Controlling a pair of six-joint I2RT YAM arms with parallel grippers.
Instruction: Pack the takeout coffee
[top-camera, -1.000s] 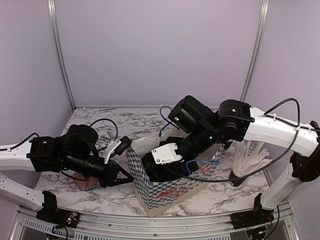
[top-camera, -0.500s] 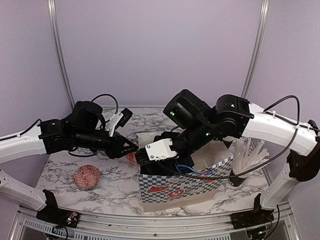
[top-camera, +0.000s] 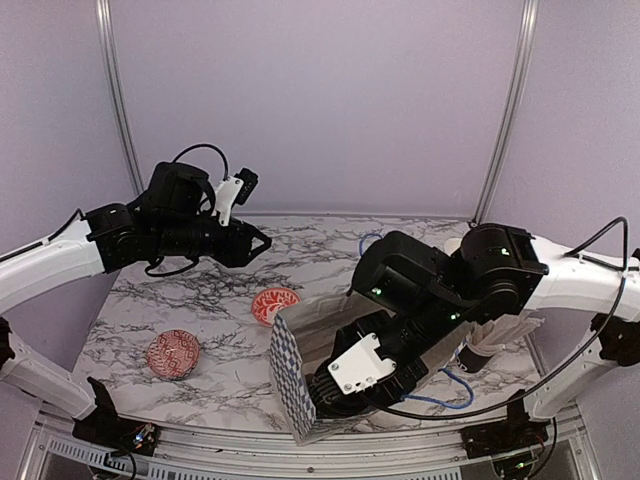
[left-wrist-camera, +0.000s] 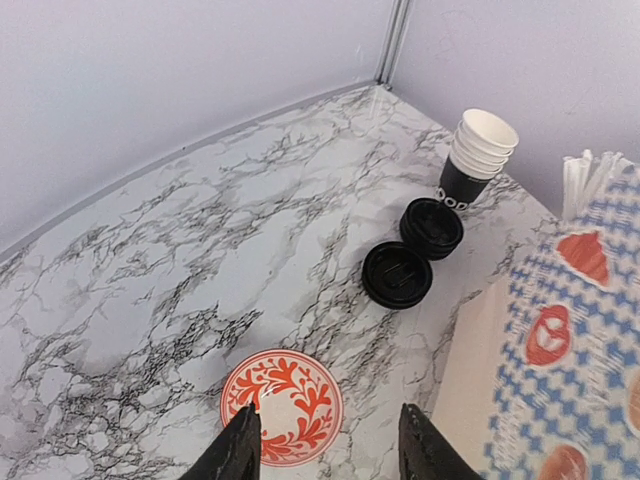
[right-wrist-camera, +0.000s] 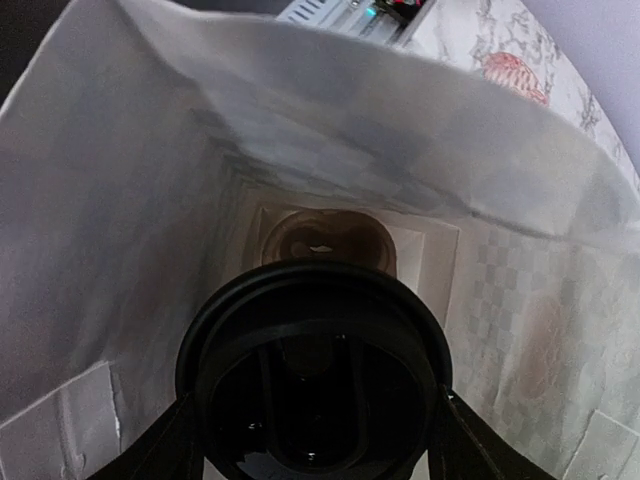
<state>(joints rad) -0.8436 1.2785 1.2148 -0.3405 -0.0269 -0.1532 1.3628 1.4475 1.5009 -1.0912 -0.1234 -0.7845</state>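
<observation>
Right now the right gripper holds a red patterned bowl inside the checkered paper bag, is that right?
Not quite. What the right gripper holds inside the checkered paper bag is a black-lidded coffee cup, as the right wrist view shows.

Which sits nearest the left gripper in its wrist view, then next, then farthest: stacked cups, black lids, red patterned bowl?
1. Red patterned bowl, just ahead, at the bottom of the view.
2. Black lids, mid-table, right of centre.
3. Stacked cups, beyond the lids, near the far wall.
</observation>
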